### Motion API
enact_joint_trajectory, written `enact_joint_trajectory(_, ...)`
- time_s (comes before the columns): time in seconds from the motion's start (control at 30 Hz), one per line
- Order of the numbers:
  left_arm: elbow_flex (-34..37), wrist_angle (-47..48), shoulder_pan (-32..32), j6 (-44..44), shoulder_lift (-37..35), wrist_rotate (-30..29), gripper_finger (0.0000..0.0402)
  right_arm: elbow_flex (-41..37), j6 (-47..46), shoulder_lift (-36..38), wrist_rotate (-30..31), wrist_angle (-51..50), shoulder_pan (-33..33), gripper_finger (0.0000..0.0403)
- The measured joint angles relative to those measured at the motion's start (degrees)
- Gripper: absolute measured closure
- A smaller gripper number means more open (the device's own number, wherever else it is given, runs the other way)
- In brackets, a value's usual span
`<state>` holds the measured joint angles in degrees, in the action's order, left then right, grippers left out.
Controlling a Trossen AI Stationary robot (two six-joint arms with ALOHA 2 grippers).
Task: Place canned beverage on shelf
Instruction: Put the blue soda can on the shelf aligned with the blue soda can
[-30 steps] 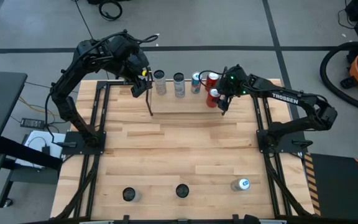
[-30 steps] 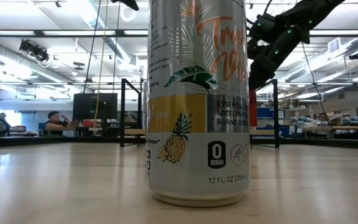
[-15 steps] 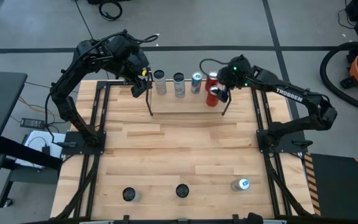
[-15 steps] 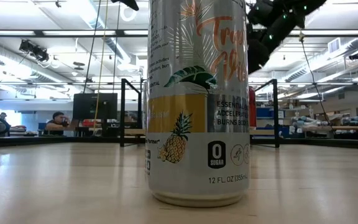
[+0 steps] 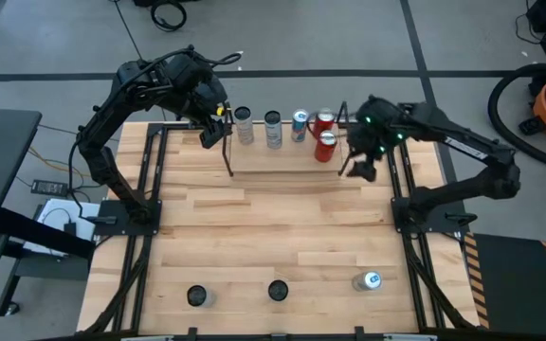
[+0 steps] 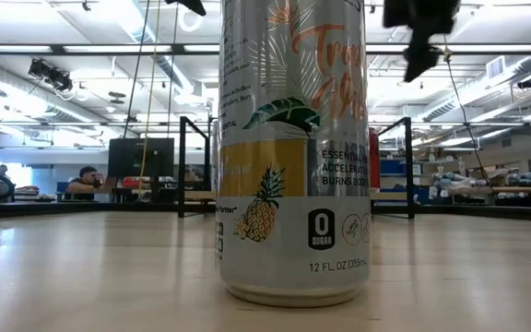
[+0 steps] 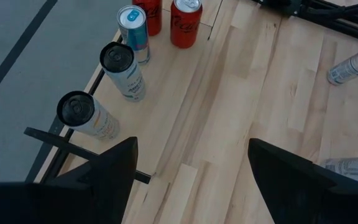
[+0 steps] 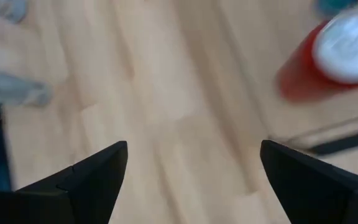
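The shelf (image 5: 278, 159), a light wood board on thin black end frames, stands at the table's far side. Several cans stand upright on it: two silver ones (image 5: 244, 124) (image 5: 273, 129), a blue one (image 5: 299, 125) and two red ones (image 5: 324, 120) (image 5: 327, 146). My right gripper (image 5: 359, 170) hangs open just right of the shelf's right end, above the table, with nothing between its fingers; in the right wrist view the nearer red can (image 8: 328, 59) lies off to one side. My left gripper (image 5: 216, 134) waits open at the shelf's left end.
Near the table's front edge stand two dark-topped cans (image 5: 197, 296) (image 5: 278, 290) and a silver can (image 5: 367, 281). One of the standing cans (image 6: 293, 152) fills the middle of the low view. Bare wood lies between the shelf and these cans.
My right gripper has drawn back from the nearer red can on the shelf, rising and going toward the table's right edge while its wrist turned. It now hangs clear of the shelf's right end. The red can stays upright on the board.
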<state>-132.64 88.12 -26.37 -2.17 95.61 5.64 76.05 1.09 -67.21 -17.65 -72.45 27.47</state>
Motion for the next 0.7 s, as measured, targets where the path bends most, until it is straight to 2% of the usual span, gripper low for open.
enact_joint_trajectory(0.13, 0.0, 0.0, 0.0, 0.0, 0.0, 0.0, 0.0095, 0.0, -8.1, 3.6, 0.9, -3.3, -7.6, 0.0027)
enact_joint_trajectory(0.5, 0.0, 0.0, 0.0, -0.3, 0.0, 0.0, 0.0095, -0.3, -35.7, 9.2, 14.8, -7.3, -33.7, 0.0027)
enact_joint_trajectory(0.6, 0.0, -0.1, 0.0, -1.2, 0.0, 0.0, 0.0095, -3.1, -43.6, 9.2, 18.0, -6.7, -42.1, 0.0027)
enact_joint_trajectory(0.7, 0.0, -0.6, 0.0, -1.5, 0.0, 0.0, 0.0095, -7.4, -50.2, 8.1, 18.7, -5.2, -49.9, 0.0028)
